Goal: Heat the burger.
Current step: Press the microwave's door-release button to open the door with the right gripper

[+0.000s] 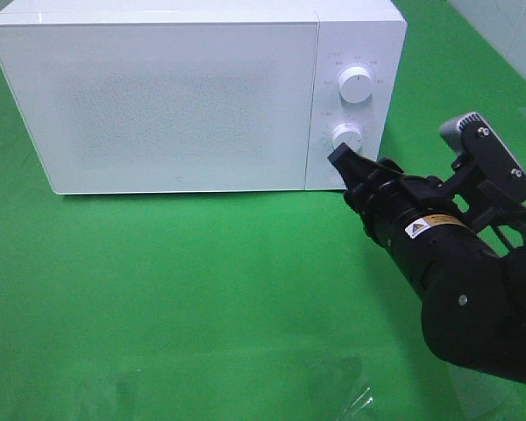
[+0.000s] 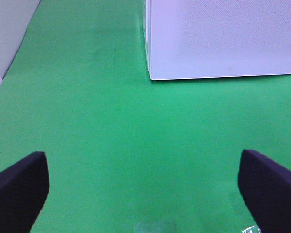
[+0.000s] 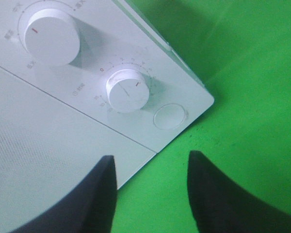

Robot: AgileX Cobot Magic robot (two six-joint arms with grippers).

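Note:
The burger is out of view. A white microwave stands at the back of the green table with its door closed. On its panel are an upper knob and a lower knob. My right gripper sits just in front of and below the lower knob. In the right wrist view the right gripper is open with nothing between its fingers, short of the lower knob and a round button. My left gripper is wide open over bare green cloth, away from the microwave.
Green cloth covers the table in front of the microwave. A clear plastic piece lies near the front edge. A pale wall borders the back right.

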